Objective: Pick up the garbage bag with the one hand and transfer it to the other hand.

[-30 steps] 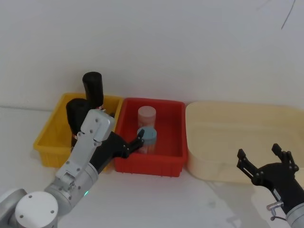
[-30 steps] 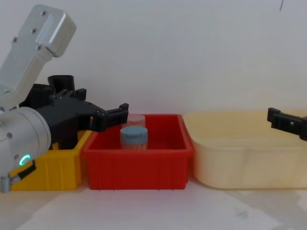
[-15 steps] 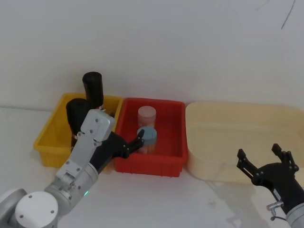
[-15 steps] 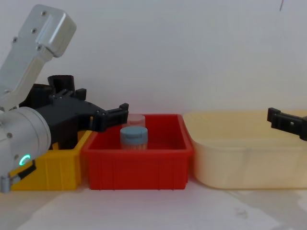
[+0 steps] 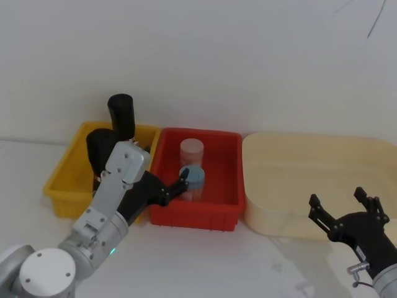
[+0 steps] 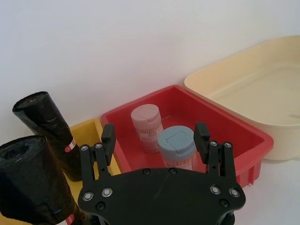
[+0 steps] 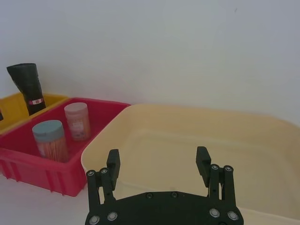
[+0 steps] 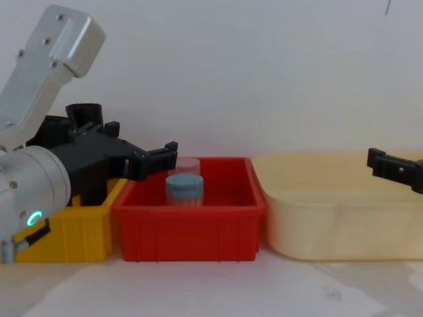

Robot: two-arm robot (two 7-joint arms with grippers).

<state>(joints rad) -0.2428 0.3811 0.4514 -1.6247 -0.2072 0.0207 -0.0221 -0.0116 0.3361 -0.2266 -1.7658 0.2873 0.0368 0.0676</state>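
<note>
No readable writing that I could see, just a red-and-white label band (image 6: pixel 70 218) on the garbage bag (image 5: pixel 96 149). It was a short, thick black roll standing in the yellow bin (image 5: pixel 59 180), in front of a taller roll (image 5: pixel 122 115). The red bin (image 5: pixel 198 214) held a blue-lid jar (image 5: pixel 193 176) and a pink-lid jar (image 5: pixel 191 149). The left tool (image 6: pixel 154 132) was spread wide, gripping nothing, over the seam between those bins. The right tool (image 5: pixel 337 197) was also wide open, gripping nothing, at the cream tub (image 5: pixel 267 217)'s front edge above the desk (image 5: pixel 217 261).
</note>
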